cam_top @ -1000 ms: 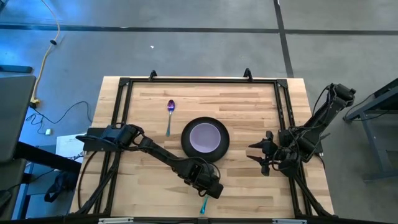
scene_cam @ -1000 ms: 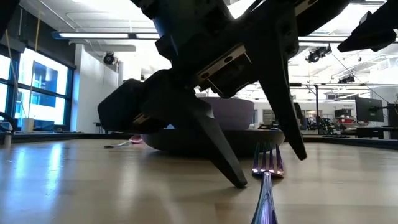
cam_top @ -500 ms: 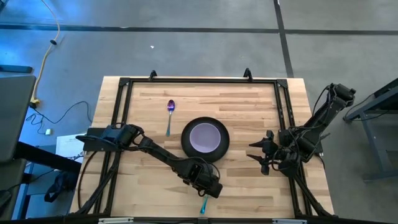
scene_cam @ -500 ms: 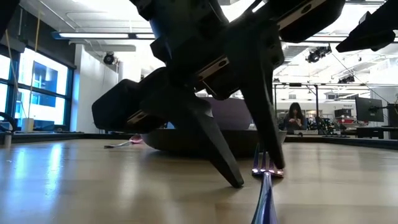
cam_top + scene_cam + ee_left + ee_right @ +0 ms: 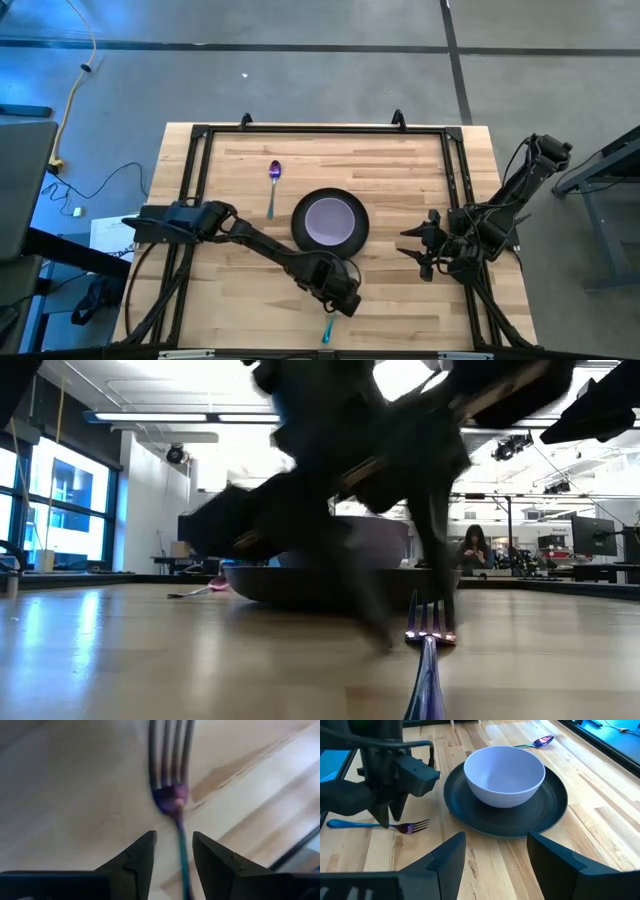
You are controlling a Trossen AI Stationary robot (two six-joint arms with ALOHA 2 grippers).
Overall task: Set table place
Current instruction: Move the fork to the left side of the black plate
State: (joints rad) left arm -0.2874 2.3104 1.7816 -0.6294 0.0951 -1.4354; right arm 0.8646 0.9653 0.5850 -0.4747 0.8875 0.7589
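A: Start big. What lies on the table (image 5: 400, 160)?

B: The plate (image 5: 330, 222) sits mid-table with the bowl (image 5: 330, 220) in it. The spoon (image 5: 273, 180) lies apart, on the far left side of the plate. The fork (image 5: 172, 795) lies on the wood at the near edge, in front of the plate.

A: Which arm is nearer the fork?

B: The left one by far. The left gripper (image 5: 340, 298) hangs right over the fork. The right gripper (image 5: 495, 851) waits well off by the right edge, fingers spread wide, holding nothing.

A: How does the fork lie to the left gripper?

B: In the left wrist view the handle runs straight between the two fingers (image 5: 137, 860), tines pointing ahead, away from the wrist. So the long axis crosses the closing line squarely.

A: Is it held?

B: The fingers stand narrow either side of the handle, with a slim gap showing. I judge it not yet pinched; closing a little should do.
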